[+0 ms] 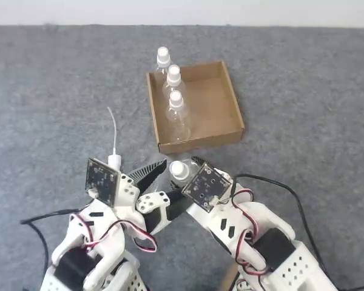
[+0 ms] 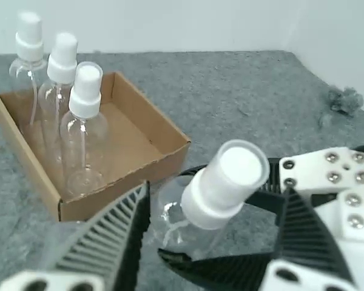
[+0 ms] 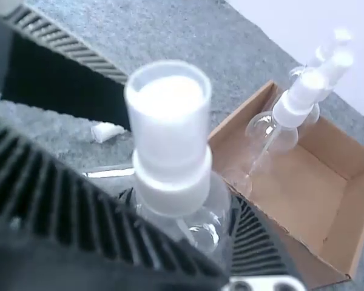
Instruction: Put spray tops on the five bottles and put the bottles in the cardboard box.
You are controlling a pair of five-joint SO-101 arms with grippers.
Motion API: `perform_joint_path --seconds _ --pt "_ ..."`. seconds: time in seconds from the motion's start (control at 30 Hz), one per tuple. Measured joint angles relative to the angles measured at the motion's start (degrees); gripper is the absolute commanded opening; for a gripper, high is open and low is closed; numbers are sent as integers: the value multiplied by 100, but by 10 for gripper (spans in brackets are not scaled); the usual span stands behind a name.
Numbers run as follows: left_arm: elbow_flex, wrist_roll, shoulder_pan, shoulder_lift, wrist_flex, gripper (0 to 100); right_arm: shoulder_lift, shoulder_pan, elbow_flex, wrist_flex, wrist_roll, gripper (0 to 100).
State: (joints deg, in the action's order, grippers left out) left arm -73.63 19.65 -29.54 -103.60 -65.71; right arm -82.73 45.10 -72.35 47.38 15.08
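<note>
**Status: fourth bottle clamped at lower centre, three in the box area**

1. Held bottle [image 1: 179, 170]: a clear bottle with a white spray top on its neck. In the high view it sits just below centre frame, just below the front wall of the cardboard box [image 1: 227, 100] and apart from it. It leans, with the top pointing away from the box.

2. My right gripper [image 1: 185, 177]: clamped on the body of the held bottle, one ribbed black jaw on each side, below the spray top.

3. My left gripper [image 1: 162, 183]: jaws spread apart and flanking the same bottle from the left of the frame. One ribbed jaw stands just beside the glass. I cannot tell whether the other touches it.

4. Three capped bottles [image 1: 177, 115]: upright in a row along the left wall of the box, in the upper centre of the high view. The two nearer ones stand inside. For the farthest, at the far left corner, I cannot tell whether it is inside or just behind the wall.

5. Loose spray top [image 1: 114, 160]: lies on the grey carpet [image 1: 303, 91] at centre left, with its thin tube running up the frame.
</note>
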Motion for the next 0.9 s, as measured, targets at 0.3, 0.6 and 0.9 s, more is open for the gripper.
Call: perform_joint_path --seconds 0.3,0.6,0.9 --pt "97 149 0 9 -18 322 -105 -9 9 -9 -9 37" --pt "615 519 448 9 -202 322 0 -26 9 -9 -9 37" --pt "985 519 1380 9 -202 321 0 -9 9 -9 -9 37"
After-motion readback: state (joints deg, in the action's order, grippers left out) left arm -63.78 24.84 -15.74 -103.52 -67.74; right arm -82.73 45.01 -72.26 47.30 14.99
